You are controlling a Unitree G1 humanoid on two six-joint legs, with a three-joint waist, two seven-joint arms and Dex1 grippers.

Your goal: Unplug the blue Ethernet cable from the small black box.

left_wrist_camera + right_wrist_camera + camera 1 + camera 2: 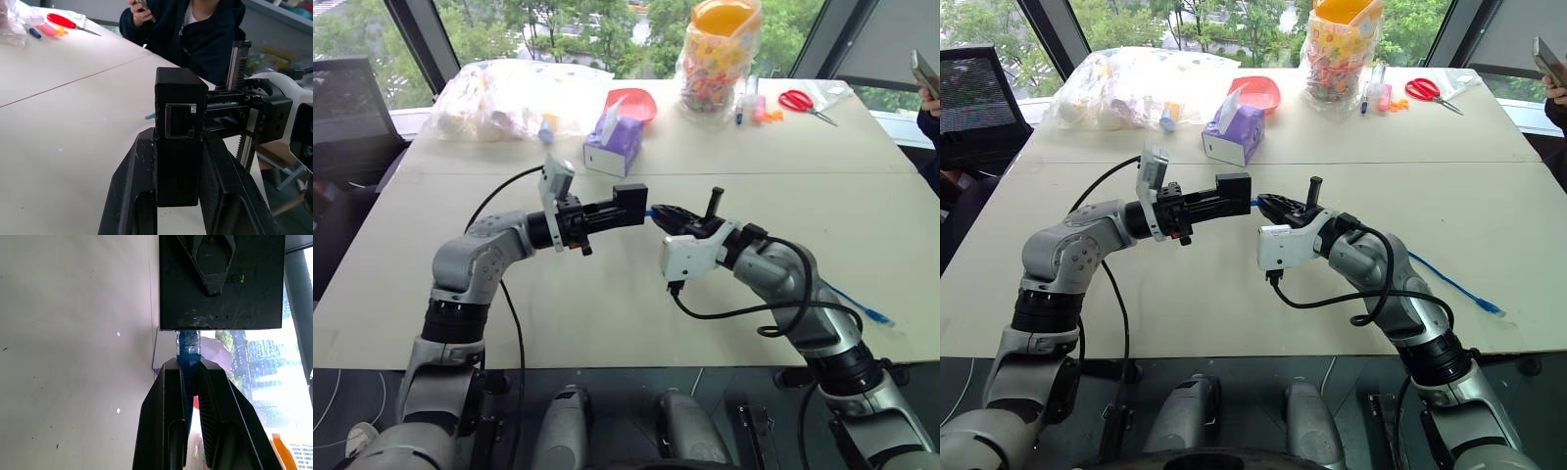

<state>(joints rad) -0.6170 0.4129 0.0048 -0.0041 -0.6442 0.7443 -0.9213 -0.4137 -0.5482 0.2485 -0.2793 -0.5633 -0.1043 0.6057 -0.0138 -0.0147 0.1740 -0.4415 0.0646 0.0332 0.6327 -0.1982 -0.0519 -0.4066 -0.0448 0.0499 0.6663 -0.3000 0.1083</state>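
There is one big pale counter (862,225). Two robot arms reach over it and meet in the middle. At the far edge are one big clear bag (514,93) of stuff, one tall jar (720,54) of bright bits cut off at the top, one purple tissue box (615,142), one red bowl (636,101) half hidden behind that box, and one pair of red scissors (808,103).

A person (205,34) sits at the counter's side with a phone, partly cut off.

The left hand (625,211) is squeezed shut on the one small black box (630,204), held up off the counter.

The right hand (658,213) pinches the one blue cable (189,348) right at its plug. The plug sits in the box. The cable's far end (873,314) lies on the counter, and its middle is hidden behind the right arm.
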